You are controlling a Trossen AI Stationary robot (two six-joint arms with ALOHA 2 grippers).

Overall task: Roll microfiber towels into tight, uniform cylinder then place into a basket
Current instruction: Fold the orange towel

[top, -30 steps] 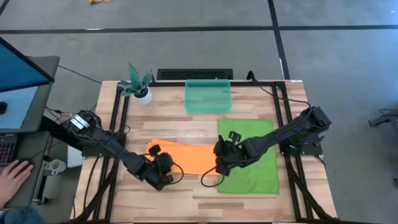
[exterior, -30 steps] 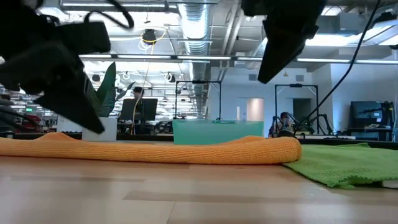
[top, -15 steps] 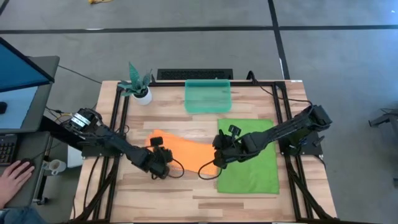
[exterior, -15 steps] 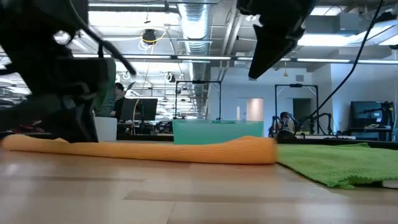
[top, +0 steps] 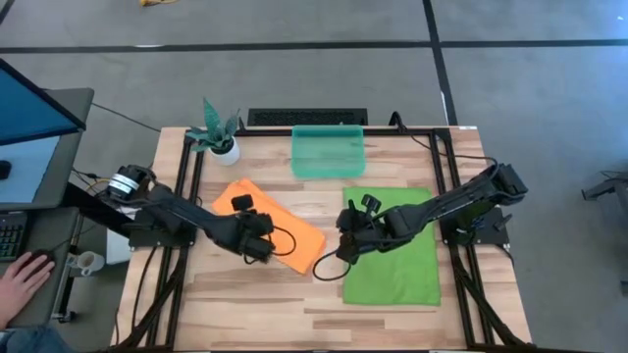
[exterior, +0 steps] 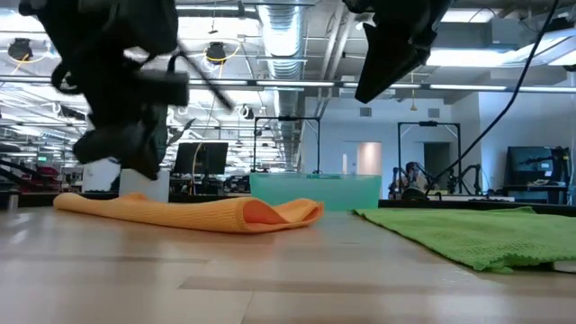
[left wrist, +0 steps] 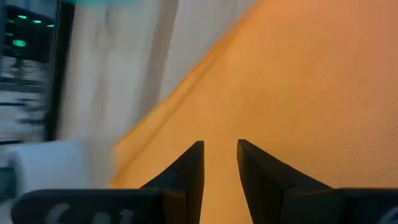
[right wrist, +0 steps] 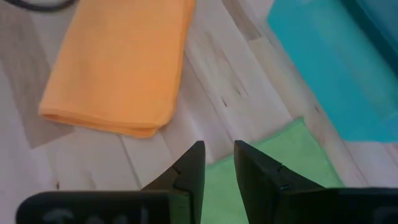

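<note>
On the wooden surface (top: 383,324) the green towel (top: 392,270) lies flat on the right side, and the orange towel (top: 285,235), folded over, lies slantwise at the middle-left, both in front of the teal basket (top: 329,152). The left gripper (left wrist: 220,163) hangs over the orange towel, jaws nearly together and holding nothing. The right gripper (right wrist: 218,163) is above the green towel's left edge, jaws likewise narrow and empty.

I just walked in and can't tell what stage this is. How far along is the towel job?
Early. Done: the soft orange microfiber towel lies folded over on the wooden table, not rolled. In hand: the left end effector hangs over it; the right end effector hovers by the flat bright green microfiber towel's edge, gripping nothing. Left: rolling both and filling the empty translucent teal plastic basket.
</note>
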